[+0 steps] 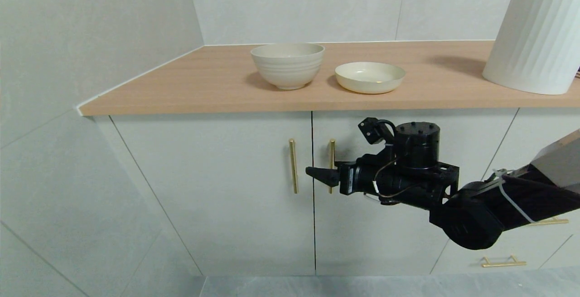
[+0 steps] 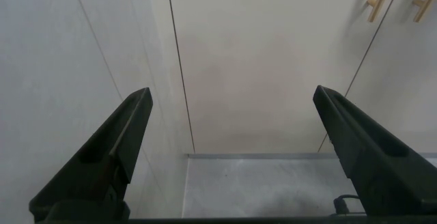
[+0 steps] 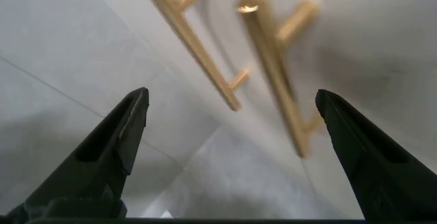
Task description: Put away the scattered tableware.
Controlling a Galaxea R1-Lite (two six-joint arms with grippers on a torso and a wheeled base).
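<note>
Your right gripper [image 1: 319, 175] hangs below the bench's front edge, level with the two gold handles [image 1: 293, 165] where the closed cabinet doors [image 1: 217, 183] meet. Its fingers [image 3: 116, 142] are spread wide, and in the right wrist view both handles lie in the gap ahead of them. You cannot tell whether a fingertip touches the nearer handle [image 1: 332, 152]. To your left the tiled wall [image 1: 54, 61] meets the cabinet's end in a corner. Grey floor [image 1: 362, 285] runs along the foot of the doors.

Your left gripper [image 2: 231, 94] has its fingers [image 2: 116, 142] spread too, holding nothing, and faces plain cabinet panels down near the floor.

The wooden bench [image 1: 181, 93] is bounded by tiled walls at the back and on the left. A deep, ribbed cream bowl [image 1: 287, 65] stands on it, upright, and you can see nothing inside it. Just beside it on the right, not touching, sits a shallow cream dish [image 1: 369, 77], also bare inside. Well apart at the right end stands a tall white fluted container [image 1: 534, 34]. Two smaller gold handles [image 1: 503, 261] show on the low cabinet fronts at the right.
</note>
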